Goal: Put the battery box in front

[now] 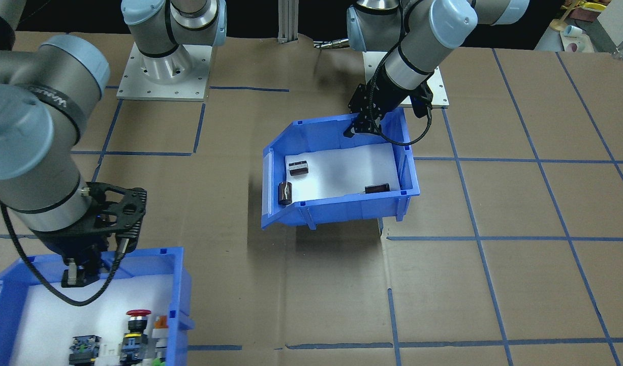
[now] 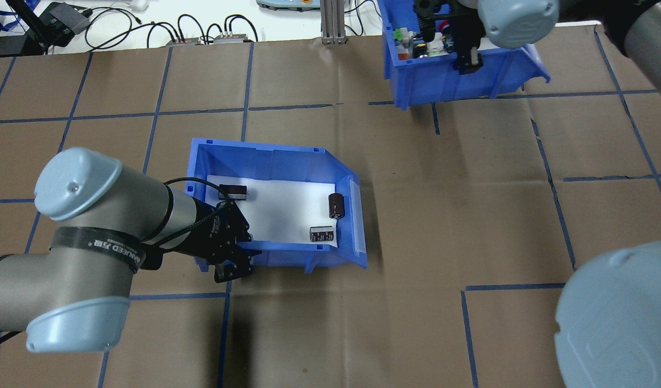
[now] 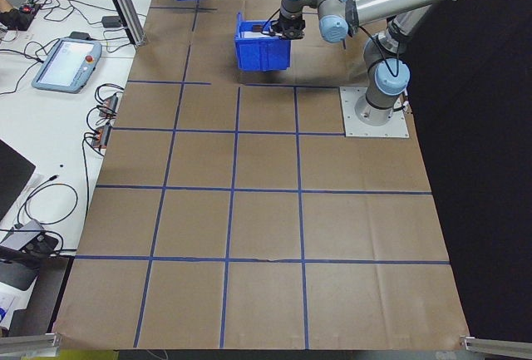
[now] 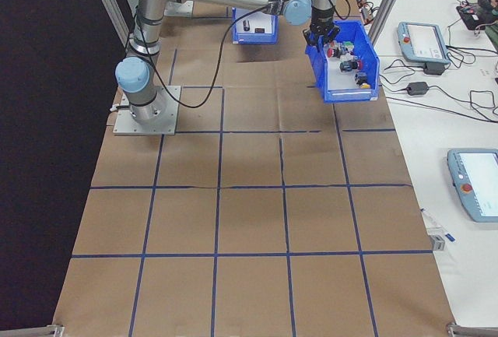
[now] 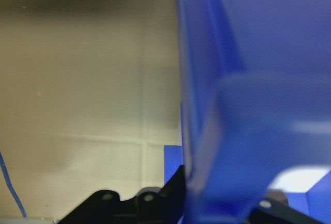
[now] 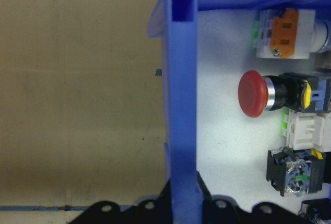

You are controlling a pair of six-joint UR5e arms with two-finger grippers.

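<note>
Battery box (image 2: 287, 161) hangs lifted, its near wall pinched by the left claw (image 2: 234, 268). Carrying is underway. Next, I judge, it needs setting down on the surface (image 2: 417, 215), farther forward.

A robotics lab: taped-grid table (image 3: 266, 235), teach pendants (image 4: 421, 39) and cables (image 2: 201, 27) on side benches.

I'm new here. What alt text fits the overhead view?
The left claw grips the back wall of the battery box, which holds three dark cylinders. At top, the right claw holds a second blue bin of switches.
</note>
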